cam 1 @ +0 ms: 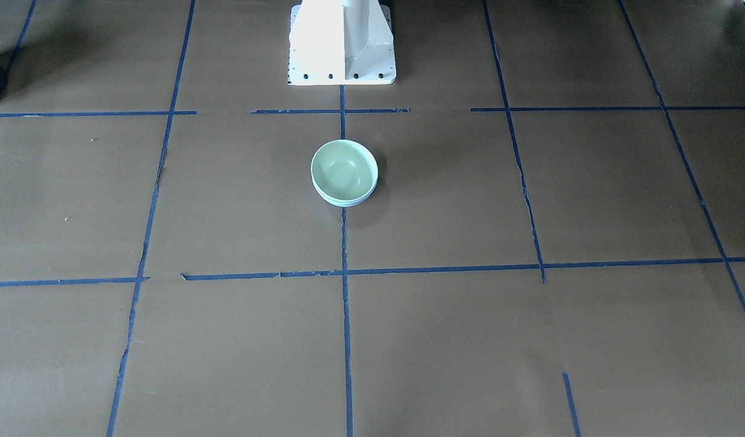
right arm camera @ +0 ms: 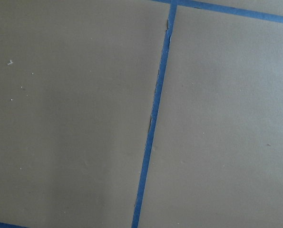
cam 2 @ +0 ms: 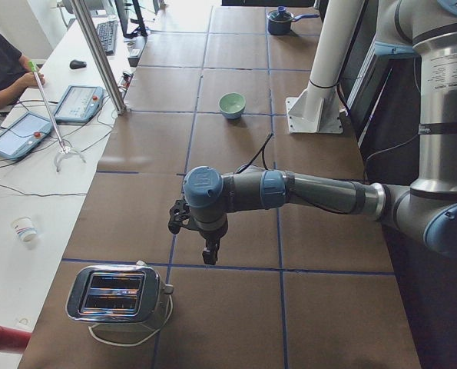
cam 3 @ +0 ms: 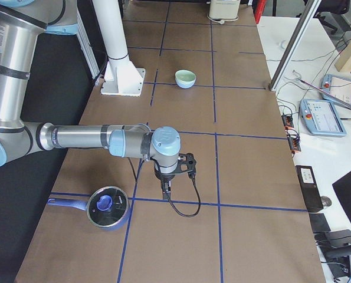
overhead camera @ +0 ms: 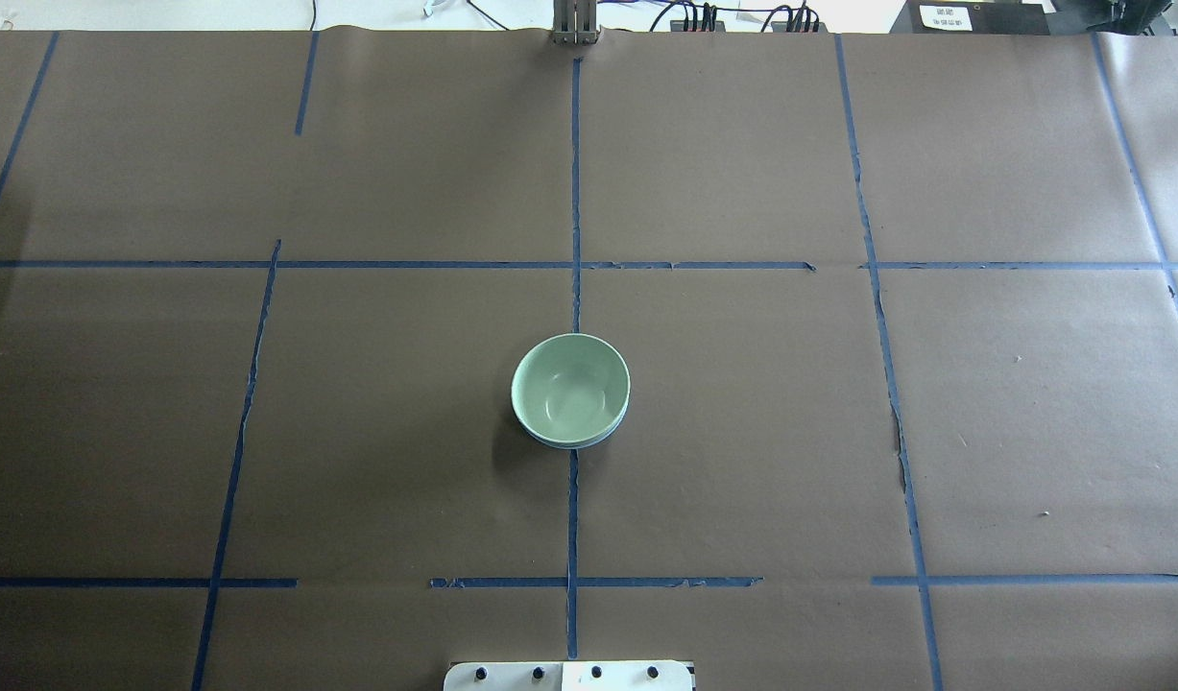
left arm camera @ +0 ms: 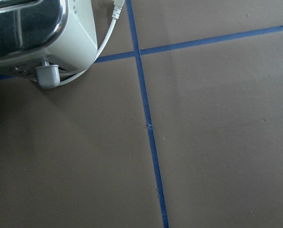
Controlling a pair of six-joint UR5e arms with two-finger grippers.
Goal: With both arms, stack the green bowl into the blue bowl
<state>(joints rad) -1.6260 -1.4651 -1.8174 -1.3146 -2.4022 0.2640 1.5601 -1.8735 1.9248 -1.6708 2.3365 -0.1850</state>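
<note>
Fingers of the left gripper (cam 2: 210, 255) hang near a toaster (cam 2: 119, 296) at one table end. Those of the right gripper (cam 3: 166, 187) hang near a lidded pot (cam 3: 107, 207) at the other. Whether either pair is parted or closed cannot be told, and no object shows in them. The green bowl (overhead camera: 569, 387) sits nested in the blue bowl (overhead camera: 590, 441) mid-table, before the pedestal (cam 1: 342, 42), well apart from both grippers.
</note>
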